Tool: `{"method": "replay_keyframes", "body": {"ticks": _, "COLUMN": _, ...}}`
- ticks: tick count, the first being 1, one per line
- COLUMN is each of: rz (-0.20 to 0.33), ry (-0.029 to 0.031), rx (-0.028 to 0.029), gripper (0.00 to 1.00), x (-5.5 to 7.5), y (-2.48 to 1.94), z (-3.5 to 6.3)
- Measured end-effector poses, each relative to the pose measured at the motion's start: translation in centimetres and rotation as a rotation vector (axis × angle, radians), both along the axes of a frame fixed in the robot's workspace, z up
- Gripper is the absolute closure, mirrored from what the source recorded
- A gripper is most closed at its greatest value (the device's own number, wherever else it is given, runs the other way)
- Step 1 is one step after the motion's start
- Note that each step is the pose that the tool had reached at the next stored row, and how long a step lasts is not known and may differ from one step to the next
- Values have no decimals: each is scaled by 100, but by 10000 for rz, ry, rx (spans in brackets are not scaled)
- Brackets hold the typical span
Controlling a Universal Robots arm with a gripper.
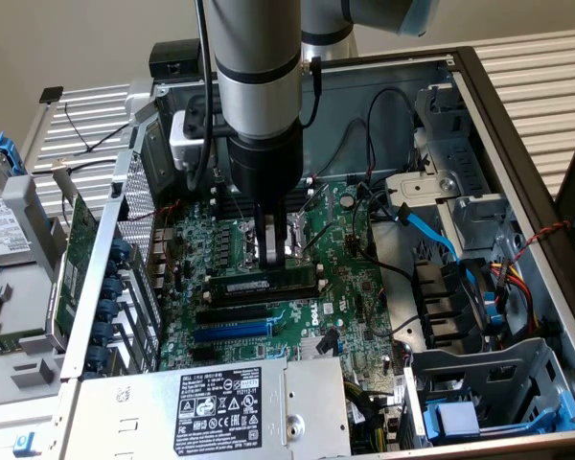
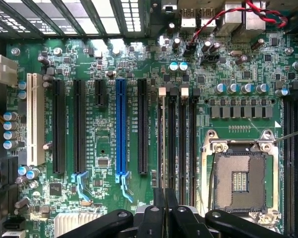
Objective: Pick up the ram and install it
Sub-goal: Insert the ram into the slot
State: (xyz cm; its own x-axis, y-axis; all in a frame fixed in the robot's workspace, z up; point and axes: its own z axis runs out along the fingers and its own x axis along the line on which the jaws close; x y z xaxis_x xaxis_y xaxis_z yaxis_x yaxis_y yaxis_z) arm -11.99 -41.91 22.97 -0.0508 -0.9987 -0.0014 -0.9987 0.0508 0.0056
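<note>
Exterior view: looks into an open computer case [image 1: 345, 81] laid flat, with a green motherboard [image 1: 355, 287] on its floor. Shows a grey arm [image 1: 254, 57] dropping straight down from the upper edge, wrist vertical, ending in a black gripper [image 1: 278, 259] with metal fingers pointed at the board. Places the fingertips right at the top edge of the ram [image 1: 264, 285]. Finds the ram standing on edge on the motherboard, long side running between the exterior view's left and right, black chips and a white label facing the camera. Shows a blue slot [image 1: 232, 329] nearer the camera, then a grey power supply [image 1: 220, 407] with a black label. Shows a blue cable [image 1: 431, 240] toward the exterior view's right.

Wrist view: looks straight down on the motherboard [image 2: 104, 148] past the gripper [image 2: 165, 196]. Shows black linkage arms spreading to either side and two fingers [image 2: 158, 203] set close together, jaws narrow, pinching the ram [image 2: 163, 148]. Renders the ram edge-on as a thin line along the memory slot nearest the expansion slots, with a white clip [image 2: 162, 91] at the far end. Cannot tell whether fully seated. Sets the open processor socket [image 2: 238, 173] just beside the memory slots and the blue slot [image 2: 120, 129] on the other side.
</note>
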Motion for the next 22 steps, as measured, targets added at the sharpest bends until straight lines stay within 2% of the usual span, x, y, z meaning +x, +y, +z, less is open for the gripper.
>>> {"method": "replay_keyframes", "body": {"ticks": 6, "rz": 1, "ry": 1, "rx": -2, "gripper": 87, "x": 0, "y": 0, "z": -23}}
{"method": "replay_keyframes", "body": {"ticks": 8, "rz": 1, "ry": 2, "rx": -3, "gripper": 86, "x": 0, "y": 0, "z": -24}}
{"method": "replay_keyframes", "body": {"ticks": 9, "rz": 1, "ry": 1, "rx": -2, "gripper": 79, "x": 0, "y": 0, "z": -25}}
{"method": "replay_keyframes", "body": {"ticks": 11, "rz": -2, "ry": 0, "rx": 0, "gripper": 79, "x": -1, "y": 0, "z": -22}}
{"method": "replay_keyframes", "body": {"ticks": 22, "rz": 1, "ry": 0, "rx": 0, "gripper": 79, "x": -24, "y": 0, "z": 80}}
